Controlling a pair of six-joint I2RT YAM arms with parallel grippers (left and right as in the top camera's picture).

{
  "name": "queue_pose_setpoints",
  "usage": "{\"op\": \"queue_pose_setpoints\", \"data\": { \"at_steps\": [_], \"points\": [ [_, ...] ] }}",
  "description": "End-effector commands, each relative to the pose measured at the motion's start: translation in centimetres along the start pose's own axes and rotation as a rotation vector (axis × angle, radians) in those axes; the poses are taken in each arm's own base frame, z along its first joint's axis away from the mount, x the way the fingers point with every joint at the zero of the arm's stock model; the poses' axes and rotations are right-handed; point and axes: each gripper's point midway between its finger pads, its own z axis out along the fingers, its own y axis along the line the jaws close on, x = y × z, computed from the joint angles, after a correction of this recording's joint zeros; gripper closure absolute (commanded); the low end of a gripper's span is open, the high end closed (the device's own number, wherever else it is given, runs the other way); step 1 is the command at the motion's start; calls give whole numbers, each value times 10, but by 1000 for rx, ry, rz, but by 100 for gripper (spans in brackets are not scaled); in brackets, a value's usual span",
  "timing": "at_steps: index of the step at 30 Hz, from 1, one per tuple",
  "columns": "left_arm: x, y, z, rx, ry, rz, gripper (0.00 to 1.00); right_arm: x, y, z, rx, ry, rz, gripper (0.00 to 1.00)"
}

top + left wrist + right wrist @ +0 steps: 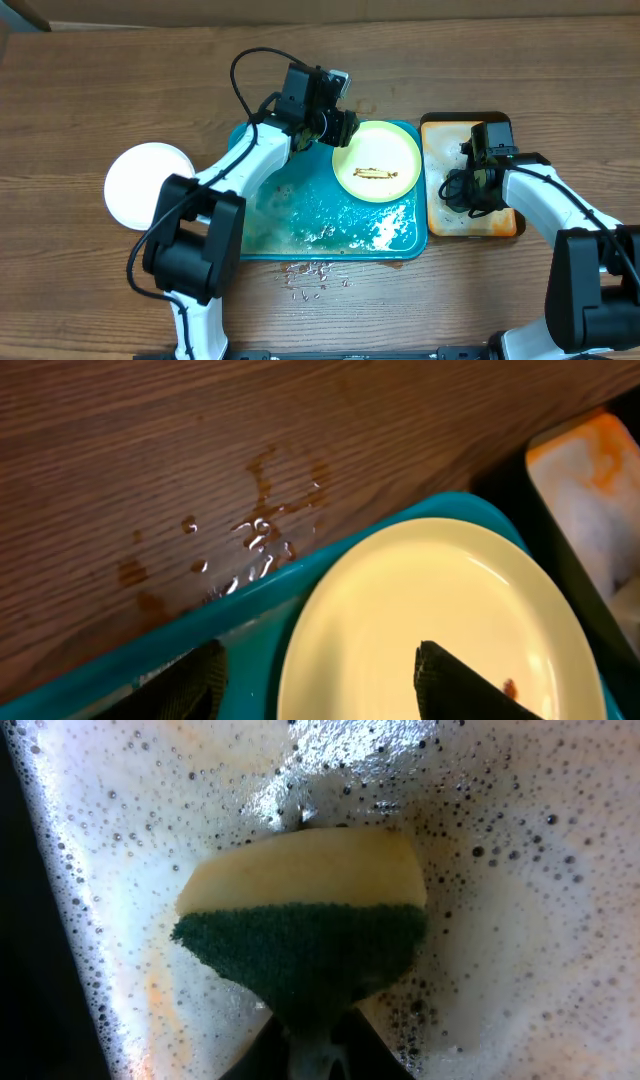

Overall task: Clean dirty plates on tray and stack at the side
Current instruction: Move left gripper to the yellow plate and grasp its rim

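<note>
A pale yellow-green plate (377,160) with a brown smear lies in the back right corner of the teal tray (300,225). My left gripper (347,128) is open at that plate's far left rim. In the left wrist view one finger (460,685) is over the plate (420,590) and the other finger (190,680) is over the tray's rim (250,630). A white plate (148,185) rests on the table left of the tray. My right gripper (480,165) is shut on a yellow and green sponge (300,920) over foam.
A black tray (470,215) full of soapy foam stands right of the teal tray. Foam streaks (385,230) cover the teal tray's front right. Water drops (315,272) lie on the wood in front of it, and more drops (255,535) behind it.
</note>
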Motion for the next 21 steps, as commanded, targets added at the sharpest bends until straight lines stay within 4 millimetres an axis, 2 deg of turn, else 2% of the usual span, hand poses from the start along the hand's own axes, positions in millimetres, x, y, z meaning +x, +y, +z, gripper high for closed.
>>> {"op": "queue_pose_setpoints", "data": {
  "at_steps": [1, 9, 13, 18, 21],
  "points": [
    [5, 0, 15, 0, 10, 15, 39, 12, -2, 4, 1, 34, 12, 85],
    [13, 6, 29, -8, 21, 14, 39, 13, 3, 4, -31, 42, 12, 86],
    [22, 9, 35, -9, 44, 6, 51, 14, 3, 4, -30, 47, 13, 86],
    [39, 12, 36, -20, 109, -15, 74, 15, 3, 4, -30, 49, 13, 86],
    [50, 14, 35, -34, 153, -24, 77, 15, 3, 4, -30, 49, 13, 86]
  ]
}}
